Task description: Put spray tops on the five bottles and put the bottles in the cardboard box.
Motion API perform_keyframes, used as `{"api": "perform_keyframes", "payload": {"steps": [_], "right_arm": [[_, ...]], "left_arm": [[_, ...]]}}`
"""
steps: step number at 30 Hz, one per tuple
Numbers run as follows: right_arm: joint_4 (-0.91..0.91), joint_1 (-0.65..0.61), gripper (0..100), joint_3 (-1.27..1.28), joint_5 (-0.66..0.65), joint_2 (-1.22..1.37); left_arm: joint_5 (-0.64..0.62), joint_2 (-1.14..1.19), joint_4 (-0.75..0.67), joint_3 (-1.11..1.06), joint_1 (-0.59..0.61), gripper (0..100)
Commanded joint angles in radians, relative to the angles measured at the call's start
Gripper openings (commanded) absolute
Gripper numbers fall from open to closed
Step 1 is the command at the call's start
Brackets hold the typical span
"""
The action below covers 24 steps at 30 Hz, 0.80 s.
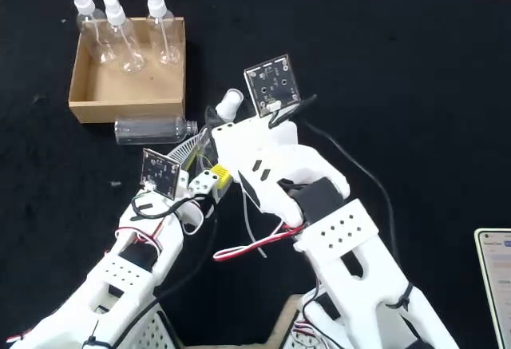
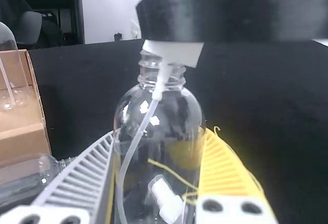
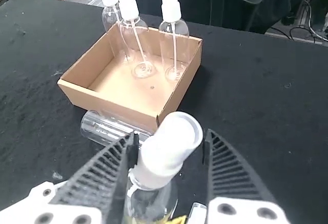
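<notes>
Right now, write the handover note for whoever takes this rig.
Left end effector: shut on the held bottle.
Right end effector: opening around the top. Its tube is inside that bottle and its collar sits askew on the neck, not screwed down.
Done: three capped bottles stand in the box.
Left: seat this top and box this bottle. The uncapped bottle lying beside the box then needs a top and boxing.

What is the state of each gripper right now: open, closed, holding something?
Left gripper: closed on a clear bottle.
Right gripper: opening around a spray top.
</notes>
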State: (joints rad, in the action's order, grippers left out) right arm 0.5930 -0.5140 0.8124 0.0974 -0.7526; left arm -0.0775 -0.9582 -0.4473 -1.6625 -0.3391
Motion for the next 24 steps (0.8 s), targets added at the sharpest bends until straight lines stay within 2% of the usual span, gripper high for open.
{"api": "perform_keyframes", "payload": {"steps": [1,7,14,18,20,24], "right_arm": [[0.055,0.005,18.7,-0.111,-0.011,-0.027],[0.186,0.003,18.7,-0.335,-0.005,-0.084],[0.199,0.012,16.7,-0.357,-0.009,-0.111],[0.117,0.069,0.8,-0.326,-0.011,-0.088],[0.052,0.094,3.1,-0.315,-0.009,-0.042],[0.000,0.095,1.1,-0.349,-0.008,0.097]], "left_arm": [[-0.006,-0.018,-0.018,0.002,0.012,3],[-0.006,-0.018,-0.018,0.001,0.008,3],[-0.006,-0.018,-0.020,0.001,0.008,3],[-0.006,-0.018,-0.020,0.001,0.005,3],[-0.006,-0.018,-0.020,0.001,0.004,3],[-0.006,-0.018,-0.018,0.001,0.005,3]]}}
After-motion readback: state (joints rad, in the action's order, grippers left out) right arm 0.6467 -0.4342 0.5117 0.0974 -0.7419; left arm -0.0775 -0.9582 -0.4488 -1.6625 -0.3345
